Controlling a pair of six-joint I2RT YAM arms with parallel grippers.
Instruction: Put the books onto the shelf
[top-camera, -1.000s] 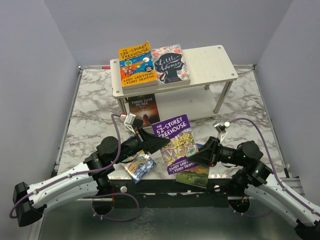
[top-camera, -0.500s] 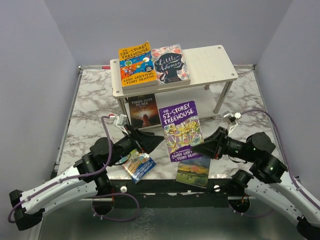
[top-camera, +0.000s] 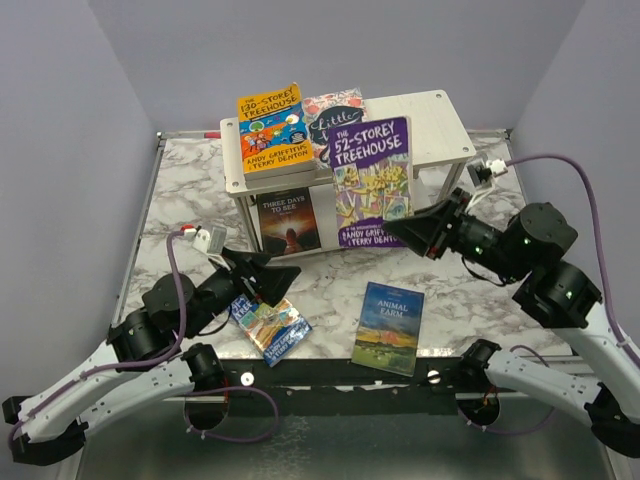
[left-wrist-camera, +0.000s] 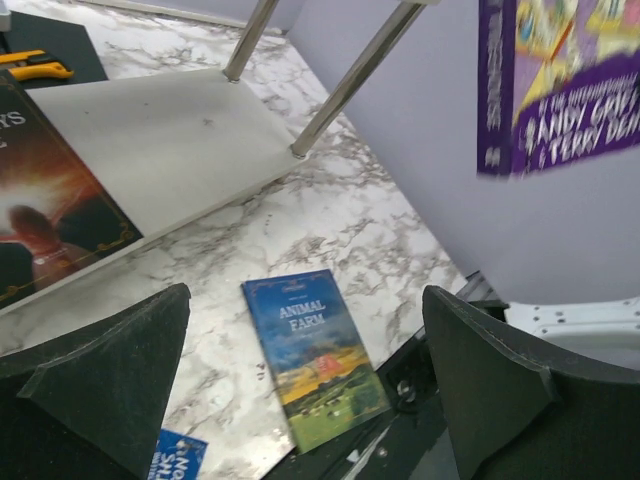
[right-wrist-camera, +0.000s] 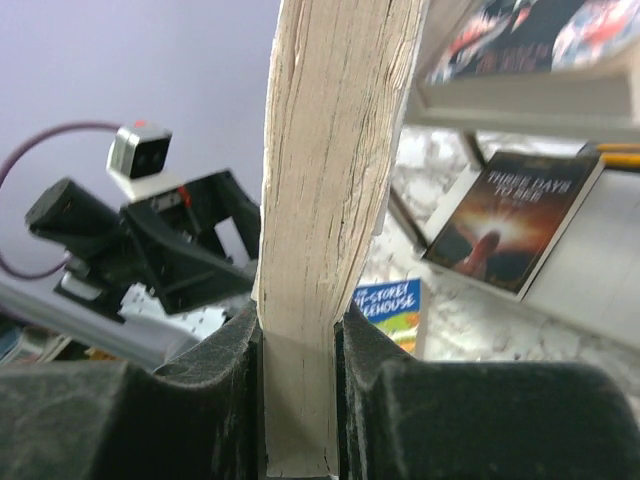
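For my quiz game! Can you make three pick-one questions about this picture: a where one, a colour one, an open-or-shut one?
1. Where is Animal Farm? A in a basket; B flat on the marble table; C on a chair.
2. What colour is the book in the right tool? A green; B white; C purple.
3. How is the left tool? A open, empty; B shut on a pencil; C shut on a book.
Answers: 1 B, it lies on the marble. 2 C, purple cover. 3 A, jaws wide apart, nothing between.
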